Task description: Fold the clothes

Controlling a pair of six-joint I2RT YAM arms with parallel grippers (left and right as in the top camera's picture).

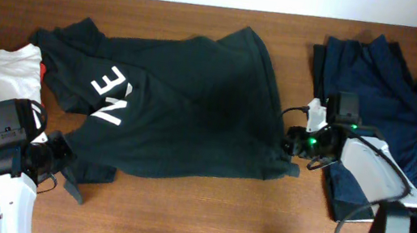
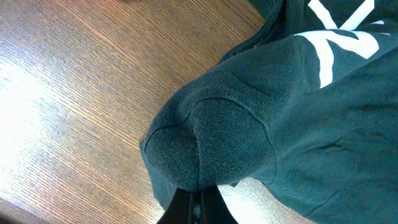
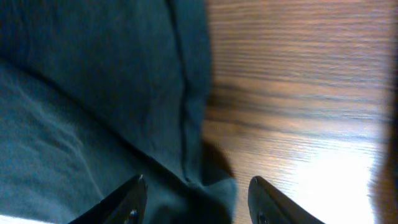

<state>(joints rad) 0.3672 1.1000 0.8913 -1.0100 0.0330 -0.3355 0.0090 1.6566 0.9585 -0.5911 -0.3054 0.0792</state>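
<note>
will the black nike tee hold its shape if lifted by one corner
Probably not: the black T-shirt bunches into folds where the left gripper pinches it, so it should droop. Pushed, it would likely wrinkle, as its creased spread on the table suggests.

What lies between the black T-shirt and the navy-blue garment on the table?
In the overhead view: a strip of bare wooden table, with the right gripper in it at the black T-shirt's edge, beside the navy-blue garment.
</note>
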